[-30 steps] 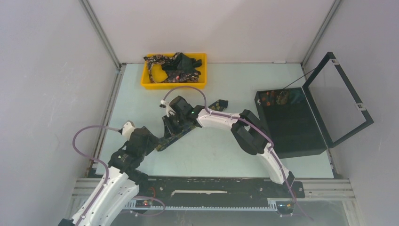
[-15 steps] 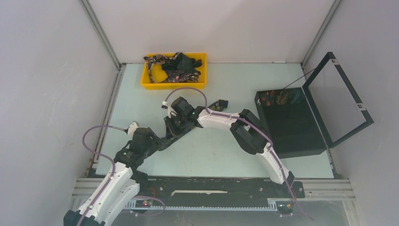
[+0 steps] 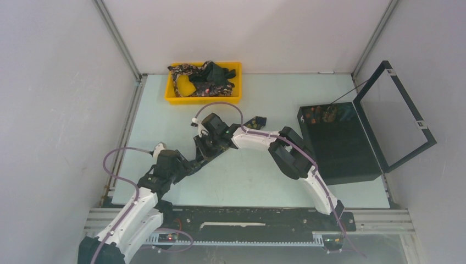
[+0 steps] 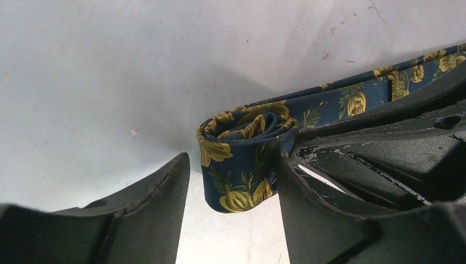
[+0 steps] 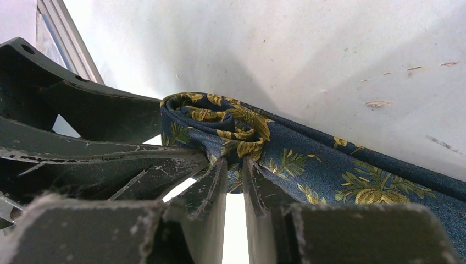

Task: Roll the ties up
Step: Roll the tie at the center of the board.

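Two claws are meeting at one necktie [image 4: 247,159], which is lying on the bench [image 3: 264,176] left of centre, near the yellow tray [image 3: 171,99]. One end of this necktie is sitting as a small roll, standing on its edge, and the unrolled length is running flat across the bench away from it.

The left claw [image 4: 233,165] is standing released around the roll. One finger [image 4: 308,187] is touching the roll's side. The other finger [image 4: 159,203] is standing just beside the roll, with a thin strip of bench showing between them.

The right claw [image 5: 233,165] is grasping the necktie. Its two fingers are standing almost together, and their tips are pinching the patterned fabric at the base of the roll, where the flat length is leaving it. In the right wrist view, the left claw's dark fingers are showing to the left of the roll.

Several more ties [image 3: 206,77] are lying heaped in the yellow tray at the far side of the bench. A black hinged box [image 3: 340,148] is standing at the right, with its lid raised.
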`<move>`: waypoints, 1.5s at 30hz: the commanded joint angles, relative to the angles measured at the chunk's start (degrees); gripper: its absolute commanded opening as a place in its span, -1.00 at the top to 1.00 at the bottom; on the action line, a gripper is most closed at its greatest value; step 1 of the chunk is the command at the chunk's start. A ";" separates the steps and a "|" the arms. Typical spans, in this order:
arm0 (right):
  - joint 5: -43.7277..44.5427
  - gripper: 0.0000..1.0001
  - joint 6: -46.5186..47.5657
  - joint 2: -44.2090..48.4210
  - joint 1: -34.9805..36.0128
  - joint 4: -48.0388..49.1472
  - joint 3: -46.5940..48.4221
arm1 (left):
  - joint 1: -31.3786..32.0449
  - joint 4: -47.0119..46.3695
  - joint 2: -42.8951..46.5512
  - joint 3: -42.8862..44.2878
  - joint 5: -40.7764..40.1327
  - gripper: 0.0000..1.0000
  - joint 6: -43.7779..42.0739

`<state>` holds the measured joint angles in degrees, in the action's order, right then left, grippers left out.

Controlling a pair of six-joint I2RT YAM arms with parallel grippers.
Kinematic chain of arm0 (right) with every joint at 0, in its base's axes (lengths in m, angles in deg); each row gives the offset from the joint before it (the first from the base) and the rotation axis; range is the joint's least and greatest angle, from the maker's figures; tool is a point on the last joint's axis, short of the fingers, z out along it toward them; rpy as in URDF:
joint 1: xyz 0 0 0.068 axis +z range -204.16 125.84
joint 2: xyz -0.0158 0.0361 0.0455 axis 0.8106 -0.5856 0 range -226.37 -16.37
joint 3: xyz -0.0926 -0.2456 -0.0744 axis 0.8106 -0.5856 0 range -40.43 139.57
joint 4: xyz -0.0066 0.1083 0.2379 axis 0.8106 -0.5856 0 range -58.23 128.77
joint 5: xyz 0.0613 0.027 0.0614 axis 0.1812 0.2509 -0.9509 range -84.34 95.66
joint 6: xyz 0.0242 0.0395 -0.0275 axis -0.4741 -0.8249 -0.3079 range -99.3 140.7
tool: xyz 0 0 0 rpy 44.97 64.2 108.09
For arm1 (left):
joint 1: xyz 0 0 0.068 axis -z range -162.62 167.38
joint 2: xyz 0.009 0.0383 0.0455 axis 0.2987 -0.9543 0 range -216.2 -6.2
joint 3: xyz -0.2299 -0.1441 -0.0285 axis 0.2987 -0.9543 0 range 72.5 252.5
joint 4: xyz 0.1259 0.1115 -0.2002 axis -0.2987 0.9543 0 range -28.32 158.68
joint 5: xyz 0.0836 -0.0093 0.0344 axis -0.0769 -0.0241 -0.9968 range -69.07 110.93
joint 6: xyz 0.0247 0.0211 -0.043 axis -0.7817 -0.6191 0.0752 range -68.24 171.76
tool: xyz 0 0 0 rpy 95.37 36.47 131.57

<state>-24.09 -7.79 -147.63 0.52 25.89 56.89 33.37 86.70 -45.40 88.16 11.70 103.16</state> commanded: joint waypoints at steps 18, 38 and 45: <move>-0.72 0.60 0.09 -1.10 -0.65 0.83 2.56 | -0.53 -9.85 -6.70 -1.95 2.68 0.33 -0.13; 5.38 0.58 -1.42 -4.45 -6.27 -4.10 5.21 | -0.52 -3.74 -2.13 1.22 0.24 0.72 0.13; 11.91 0.60 -1.94 -1.72 -6.45 -8.14 0.37 | -0.50 -3.01 -2.37 1.83 0.18 0.77 -0.92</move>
<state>-18.91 -9.91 -151.41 -6.24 23.09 60.54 33.22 81.58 -47.83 88.05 13.43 103.73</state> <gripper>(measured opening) 0.202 0.292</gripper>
